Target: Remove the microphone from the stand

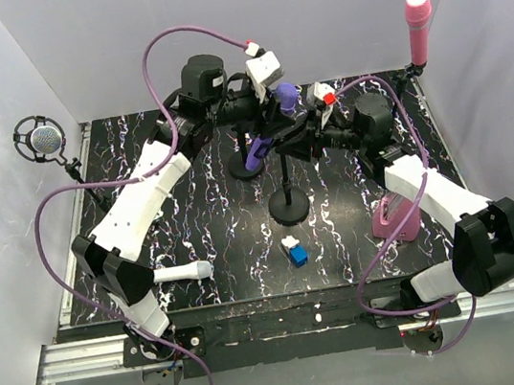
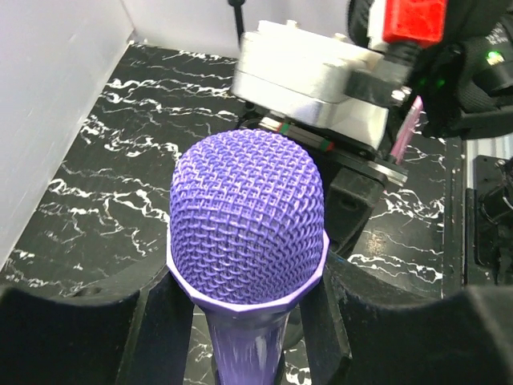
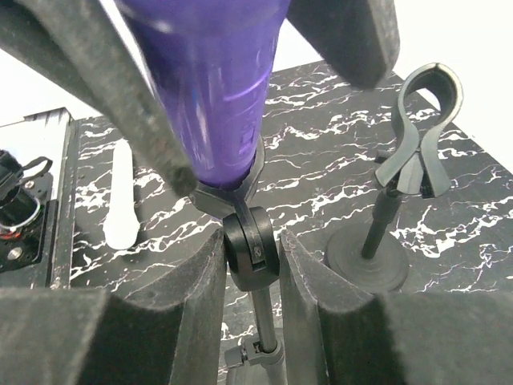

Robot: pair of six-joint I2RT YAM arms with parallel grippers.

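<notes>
A purple microphone (image 1: 284,101) sits tilted in the clip of a black stand (image 1: 290,209) at mid table. In the left wrist view its mesh head (image 2: 248,216) fills the centre. My left gripper (image 2: 244,325) is shut on the microphone's body just below the head, one finger (image 2: 160,329) on each side. In the top view the left gripper (image 1: 275,117) is at the microphone's upper end. My right gripper (image 3: 252,261) is shut on the stand's black swivel joint (image 3: 252,245), right under the clip and the purple body (image 3: 212,80). In the top view the right gripper (image 1: 302,142) is beside the stand pole.
A second, empty stand with an open clip (image 3: 421,132) stands just behind (image 1: 246,167). A white microphone (image 1: 184,273) lies front left. A small blue and white block (image 1: 295,251) and a pink holder (image 1: 391,216) sit nearby. A pink microphone (image 1: 419,23) and a silver one (image 1: 41,139) stand at the back corners.
</notes>
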